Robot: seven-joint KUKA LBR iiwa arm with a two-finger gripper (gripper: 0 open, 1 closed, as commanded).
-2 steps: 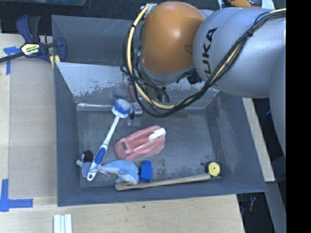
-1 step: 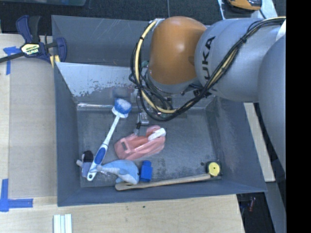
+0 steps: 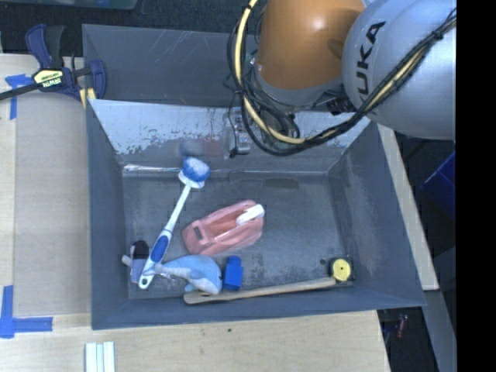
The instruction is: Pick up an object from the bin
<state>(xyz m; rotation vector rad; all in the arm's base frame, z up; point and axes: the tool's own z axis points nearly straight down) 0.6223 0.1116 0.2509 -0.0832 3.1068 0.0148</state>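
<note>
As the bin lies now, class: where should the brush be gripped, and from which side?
The brush: probably its bare white mid-handle, from above, closing across the thin shaft. It lies flat with bare floor either side; its blue lower end sits in a heap.

arm cropped at top, bin rim part-hidden

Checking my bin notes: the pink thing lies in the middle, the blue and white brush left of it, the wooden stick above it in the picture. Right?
Not quite. In the camera view the wooden stick lies below the pink thing, along the bin's lower edge, not above it. The middle spot and the brush to its left are right.
</note>
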